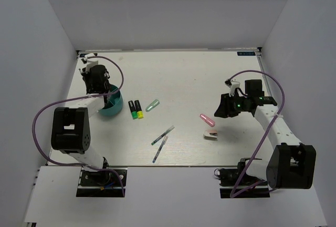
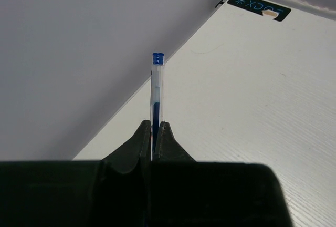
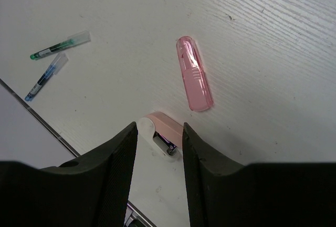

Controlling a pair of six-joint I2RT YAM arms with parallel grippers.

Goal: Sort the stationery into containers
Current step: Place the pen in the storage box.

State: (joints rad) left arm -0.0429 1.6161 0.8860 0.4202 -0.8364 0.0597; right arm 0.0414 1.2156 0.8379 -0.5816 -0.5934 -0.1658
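The blue pen [image 2: 157, 101] is clenched low on its barrel by my left end effector [image 2: 154, 132], and most of its length sticks out past the fingertips. With so narrow a hold near one end, I judge it could pivot or slide as I lower it. It might then land on a divider or the rim of the teal holder [image 1: 113, 107] and tip out onto the table [image 1: 210, 74].

The left wrist view shows that grasp clearly but no holder at all. The overhead view puts this end effector behind and left of the holder at centre left, yet the arm hides the compartments and the pen.

My right end effector [image 3: 159, 130] is spread open with nothing in it, behind the pink-and-white block [image 3: 164, 127]. The pink marker [image 3: 193, 80] lies just beyond it. A skewed descent could knock that marker or push the block away.

Only the right wrist view shows the block framed between the fingers. Only the overhead view shows the two black markers [image 1: 136, 109] and the pale green marker [image 1: 152, 105] near the holder.
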